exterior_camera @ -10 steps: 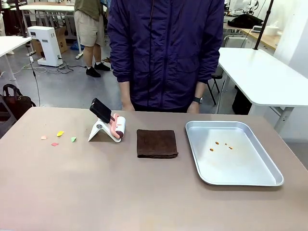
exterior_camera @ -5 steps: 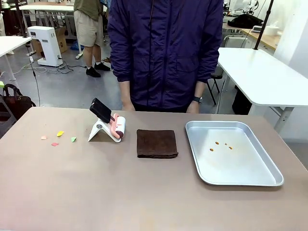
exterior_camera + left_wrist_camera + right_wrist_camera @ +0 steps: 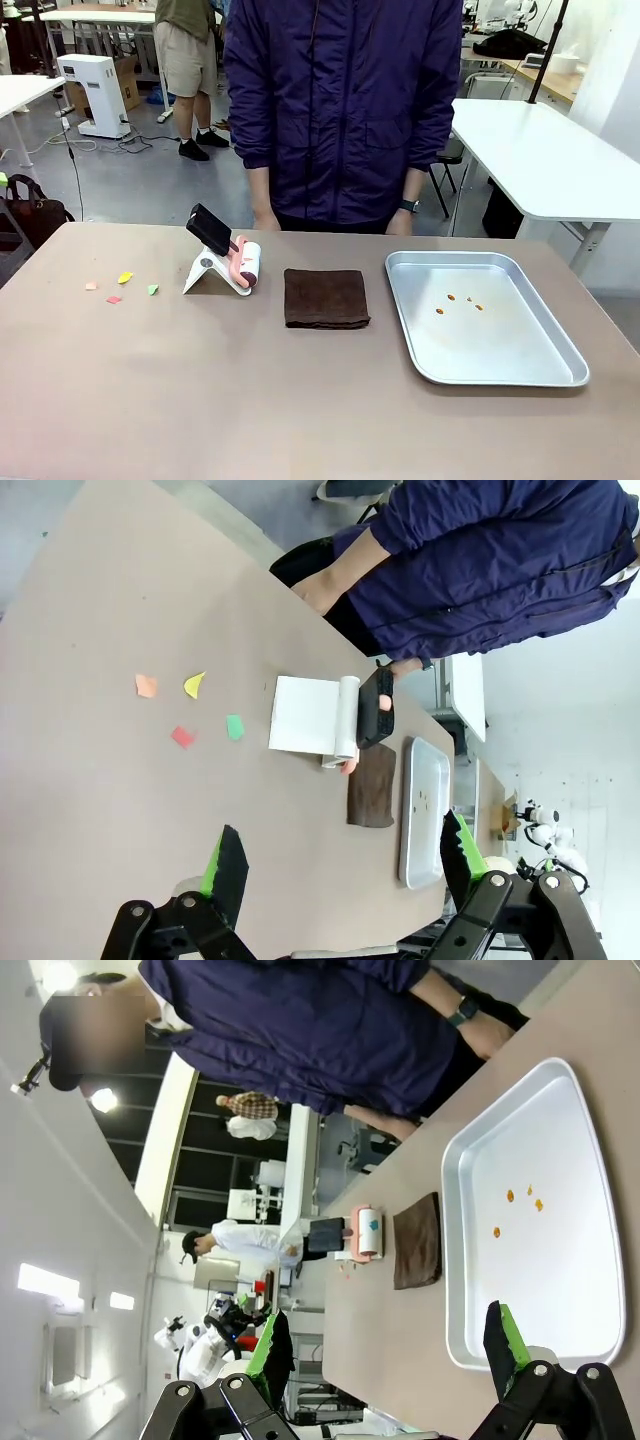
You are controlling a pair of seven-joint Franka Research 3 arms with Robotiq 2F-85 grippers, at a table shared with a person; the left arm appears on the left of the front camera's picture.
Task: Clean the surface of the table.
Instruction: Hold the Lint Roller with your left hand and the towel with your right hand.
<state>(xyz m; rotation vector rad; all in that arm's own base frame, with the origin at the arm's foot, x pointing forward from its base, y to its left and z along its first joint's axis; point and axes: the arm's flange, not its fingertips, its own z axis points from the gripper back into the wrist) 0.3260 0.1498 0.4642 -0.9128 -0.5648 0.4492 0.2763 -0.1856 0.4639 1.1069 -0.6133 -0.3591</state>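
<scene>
On matte taupe tabletop (image 3: 300, 400), small coloured paper scraps (image 3: 125, 277) untouched: cleaning not started. Jaws of left gripper (image 3: 340, 845) and right gripper (image 3: 388, 1332) apart, empty. Next: likely fetch pink-white lint roller (image 3: 247, 265).

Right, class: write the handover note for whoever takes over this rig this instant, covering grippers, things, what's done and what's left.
Left gripper: open, empty, above the table.
Right gripper: open, empty, near the metal tray.
Things: four paper scraps at the table's left; roller on a white stand left of centre; folded brown cloth in the middle; tray at right with a few orange crumbs in it.
Done: nothing visible; roller and cloth untouched.
Left: probably clear the scraps and wipe the table.
</scene>
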